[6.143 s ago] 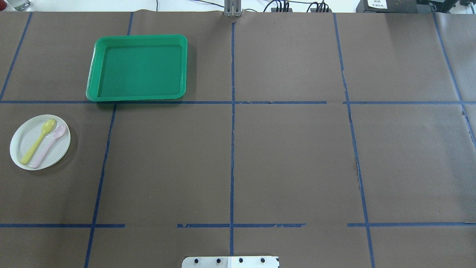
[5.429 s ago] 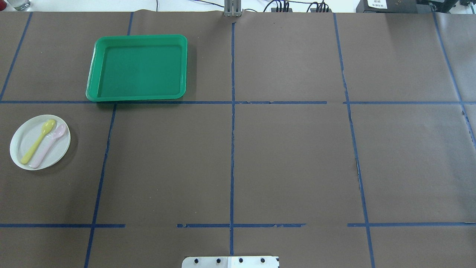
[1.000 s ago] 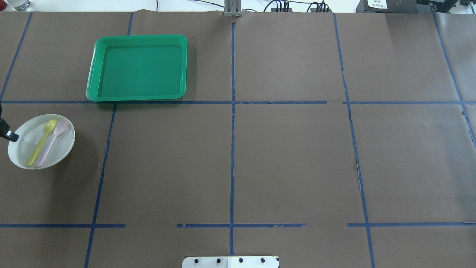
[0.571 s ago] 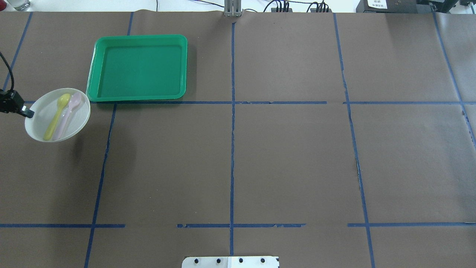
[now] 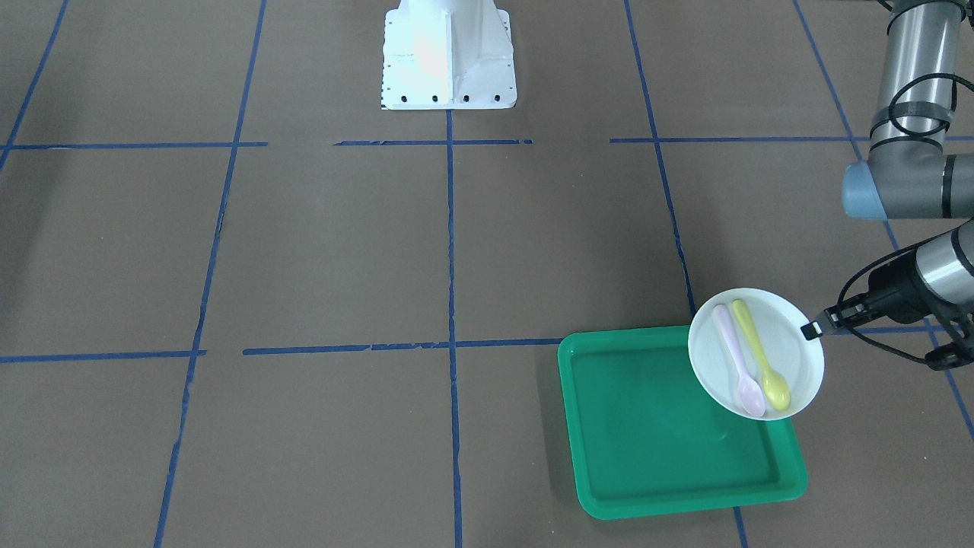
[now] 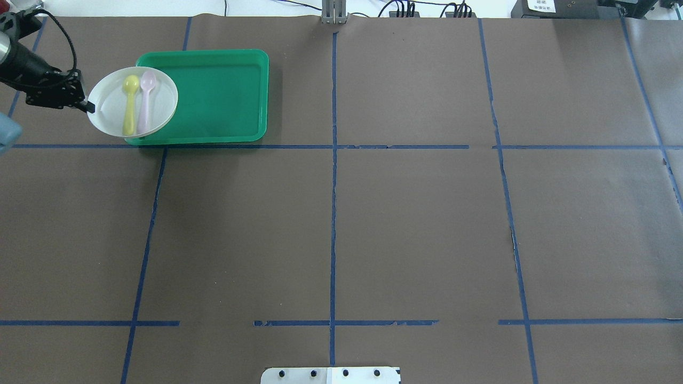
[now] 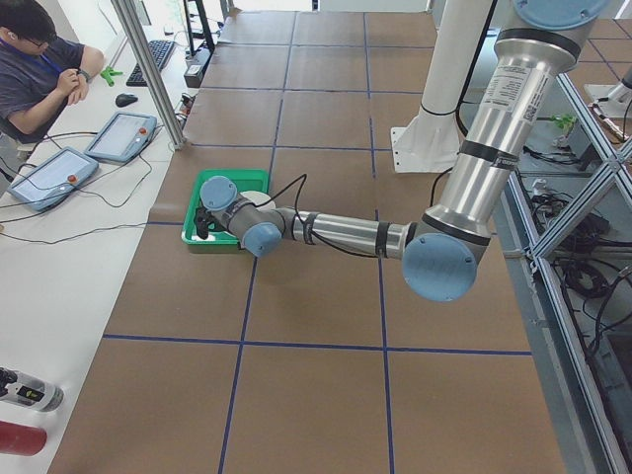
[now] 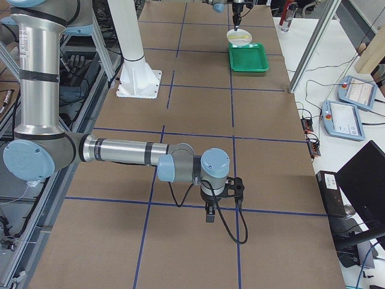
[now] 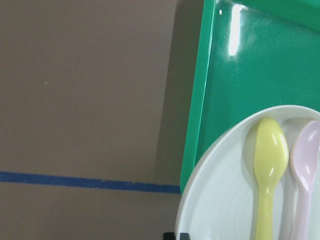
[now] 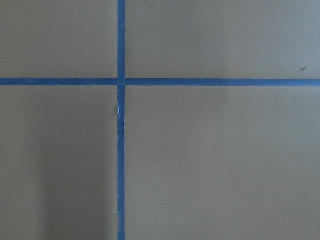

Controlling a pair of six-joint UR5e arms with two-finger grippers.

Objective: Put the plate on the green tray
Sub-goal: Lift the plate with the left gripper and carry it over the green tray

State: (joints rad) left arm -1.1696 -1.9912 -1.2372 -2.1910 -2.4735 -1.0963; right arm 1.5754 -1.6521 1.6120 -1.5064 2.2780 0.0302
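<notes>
The small white plate [image 6: 109, 101] carries a yellow spoon [image 6: 129, 104] and a pink spoon [image 6: 145, 101]. My left gripper [image 6: 88, 106] is shut on the plate's left rim and holds it in the air over the left near corner of the green tray [image 6: 224, 96]. In the front view the plate [image 5: 799, 358] hangs over the tray [image 5: 647, 426] with the gripper [image 5: 813, 329] at its rim. The left wrist view shows the plate [image 9: 220, 205] above the tray's edge [image 9: 197, 125]. My right gripper [image 8: 210, 214] shows only in the right side view; I cannot tell if it is open or shut.
The table is covered in brown paper with blue tape lines [image 6: 333, 160]. The robot's white base [image 5: 447, 57] stands at the near middle edge. Operator tablets [image 7: 89, 158] and a person [image 7: 39, 69] are beyond the table's far edge.
My left gripper came in, took the plate by its rim at the table's left, lifted it, and carried it forward and rightward to over the tray's corner.
</notes>
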